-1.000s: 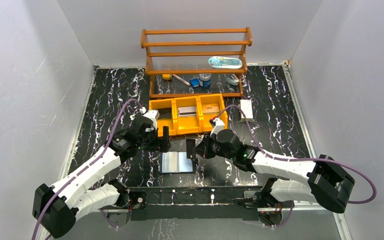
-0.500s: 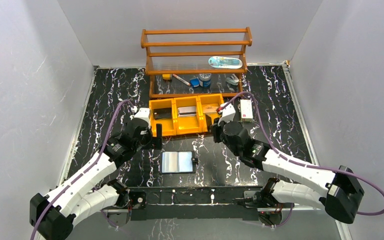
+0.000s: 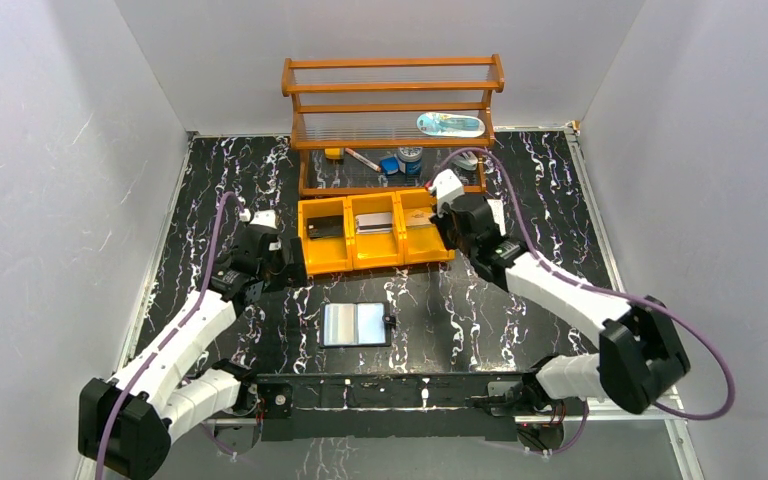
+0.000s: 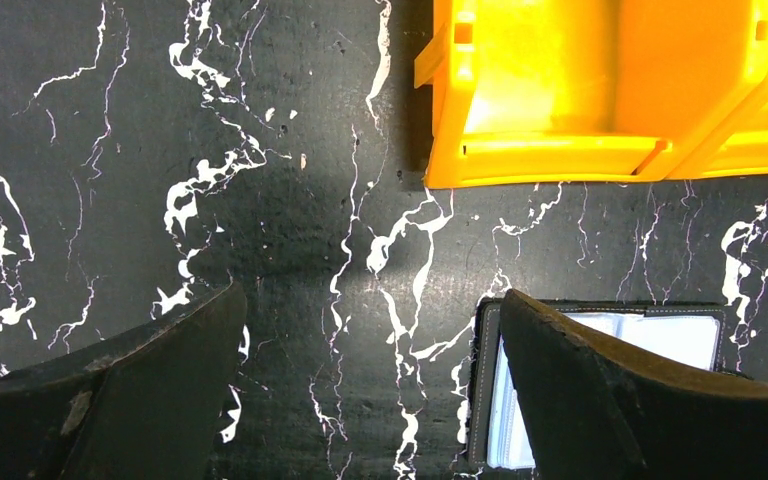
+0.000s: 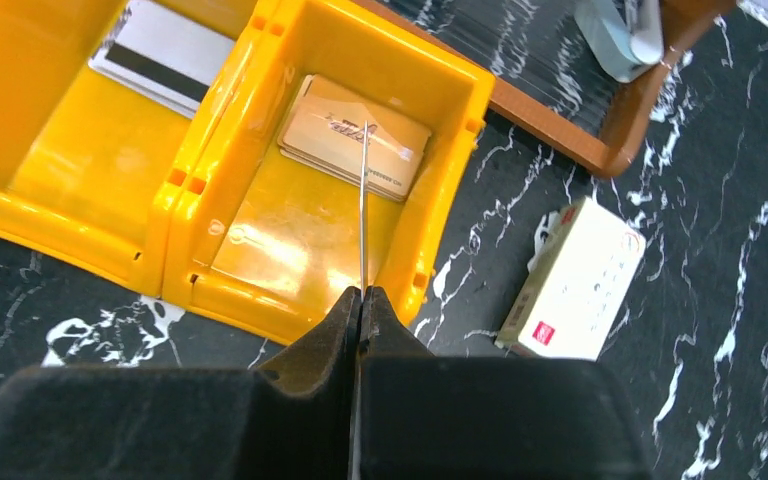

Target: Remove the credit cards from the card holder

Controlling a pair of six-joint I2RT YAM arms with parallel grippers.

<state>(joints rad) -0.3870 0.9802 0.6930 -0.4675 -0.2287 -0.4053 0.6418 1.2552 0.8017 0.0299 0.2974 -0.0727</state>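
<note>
Drop-off step, I'd say: right gripper point(image 5: 363, 297) is pinched tight on a card point(image 5: 364, 210), seen edge-on as a thin line sticking out ahead of the tips. It's gripped by one short edge, probably so it falls free once the jaws part. Straight ahead and below it is the right compartment of the bin point(image 5: 260, 300), with a tan card point(image 5: 355, 135) lying at the far end, so that looks like the sorting spot. The compartment to this gripper's left holds a striped card point(image 5: 165, 55). A white box point(image 5: 575, 280) sits on the table to its right, and the shelf point(image 5: 600, 155) base is further ahead. Left gripper point(image 4: 370, 300) has its jaws spread wide with nothing between them, over bare table point(image 4: 110, 150). The bin corner is ahead and to its right, and it looks parked out of the way. The holder point(image 3: 357, 324) lies open flat with its pale panels up, well behind the right gripper and just back-right of the left one, probably left open for more pulls. Hard to see: the held card's face and colour are not visible. I can't tell if the tan item is one card or a stack. The holder panels are glary from the top, and in the left wrist view it is mostly behind the right finger point(image 4: 610, 400) and cut by the frame, so it's unclear whether cards remain. There's a dark thing point(image 3: 326, 227) in the bin's left compartment, but I can't tell what it is.
</note>
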